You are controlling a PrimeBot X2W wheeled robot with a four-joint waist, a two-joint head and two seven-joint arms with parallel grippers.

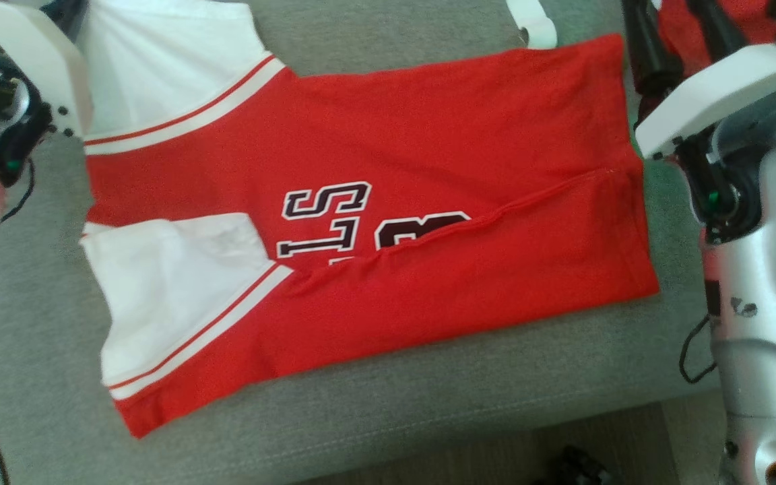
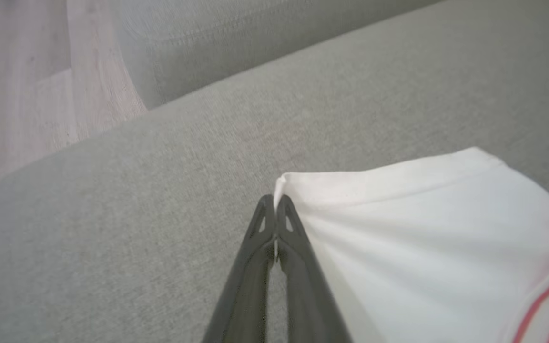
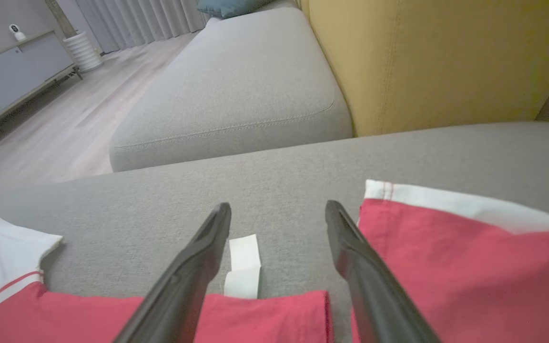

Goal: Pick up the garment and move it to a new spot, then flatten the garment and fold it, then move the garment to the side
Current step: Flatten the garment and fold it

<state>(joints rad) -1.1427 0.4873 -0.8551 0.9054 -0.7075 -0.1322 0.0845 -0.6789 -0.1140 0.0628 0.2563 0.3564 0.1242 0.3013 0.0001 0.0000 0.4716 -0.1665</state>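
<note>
The garment (image 1: 428,135), a red jersey with white sleeves and dark lettering, lies folded lengthwise on the grey sofa seat (image 1: 428,404). In the left wrist view my left gripper (image 2: 274,200) is shut on the corner of a white sleeve (image 2: 422,238), and a sliver of white cloth shows between its fingers. In the right wrist view my right gripper (image 3: 278,209) stands open just above the red hem (image 3: 255,314). A white label (image 3: 243,267) lies on the seat between its fingers, which hold nothing.
Another red cloth with a white band (image 3: 446,247) lies right of the right gripper. A yellow backrest (image 3: 446,57) rises behind the seat, and a second grey cushion (image 3: 236,85) stretches away beyond it. Wooden floor (image 2: 17,71) lies past the seat's edge.
</note>
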